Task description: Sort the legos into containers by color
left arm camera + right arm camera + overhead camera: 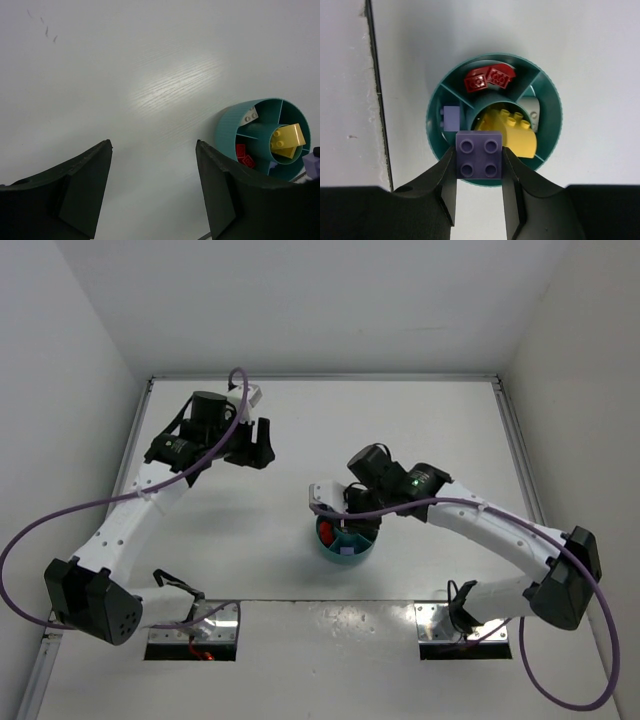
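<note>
Pinches purple brick (479, 156) in right pincer (479, 152) above teal dish's (547, 145) rim.
Matching wedge with lilac brick (451, 117) just left in wrist view; left pincer (153, 145) spread, well apart.

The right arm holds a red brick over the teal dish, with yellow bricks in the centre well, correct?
Not red: the right fingers hold a lilac-purple brick over the teal dish, yellow bricks in its centre well, as the right wrist view shows.
</note>
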`<state>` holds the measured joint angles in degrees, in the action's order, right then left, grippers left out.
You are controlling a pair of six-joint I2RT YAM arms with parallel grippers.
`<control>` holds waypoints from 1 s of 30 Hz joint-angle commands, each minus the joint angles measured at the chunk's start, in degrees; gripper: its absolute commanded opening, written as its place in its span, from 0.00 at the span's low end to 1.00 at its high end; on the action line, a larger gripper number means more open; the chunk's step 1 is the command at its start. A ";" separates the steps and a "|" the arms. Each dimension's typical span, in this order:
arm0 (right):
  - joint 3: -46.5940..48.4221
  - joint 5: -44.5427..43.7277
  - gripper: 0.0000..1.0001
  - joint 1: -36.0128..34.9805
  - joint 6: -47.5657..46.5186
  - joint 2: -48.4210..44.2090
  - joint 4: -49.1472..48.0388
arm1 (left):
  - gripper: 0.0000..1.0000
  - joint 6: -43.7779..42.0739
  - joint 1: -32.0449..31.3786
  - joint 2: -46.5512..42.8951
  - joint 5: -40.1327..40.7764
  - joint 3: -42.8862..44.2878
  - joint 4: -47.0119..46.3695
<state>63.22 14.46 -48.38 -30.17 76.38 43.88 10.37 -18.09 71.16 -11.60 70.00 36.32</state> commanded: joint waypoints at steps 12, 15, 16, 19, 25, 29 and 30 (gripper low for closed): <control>-2.14 -2.94 0.01 -4.71 -3.58 3.60 2.26 | 0.74 1.14 0.77 0.12 -1.85 0.14 -2.30; -2.66 -5.40 0.02 -5.23 -2.87 5.01 0.69 | 0.75 1.14 0.77 0.12 -2.47 0.14 -2.30; -2.66 -6.19 0.02 -5.23 -2.35 5.01 -0.01 | 0.75 1.14 0.77 0.12 -2.47 0.14 -2.30; -2.66 -6.72 0.04 -5.23 -2.35 5.01 -0.02 | 0.75 1.14 0.77 0.12 -2.47 0.14 -2.30; -2.66 -6.72 0.19 -5.76 -2.35 4.49 -0.02 | 0.76 1.14 1.30 0.12 -2.47 0.14 -2.30; -2.14 -5.67 0.30 -6.29 -2.35 2.72 1.12 | 0.77 1.14 1.30 0.12 -2.47 0.14 -2.30; -2.14 -4.97 0.30 -6.29 -2.35 1.94 1.12 | 0.77 1.14 1.30 0.12 -2.47 0.14 -2.30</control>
<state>60.95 9.34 -54.22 -32.77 80.95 45.54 11.00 -17.54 71.42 -13.30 70.00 35.51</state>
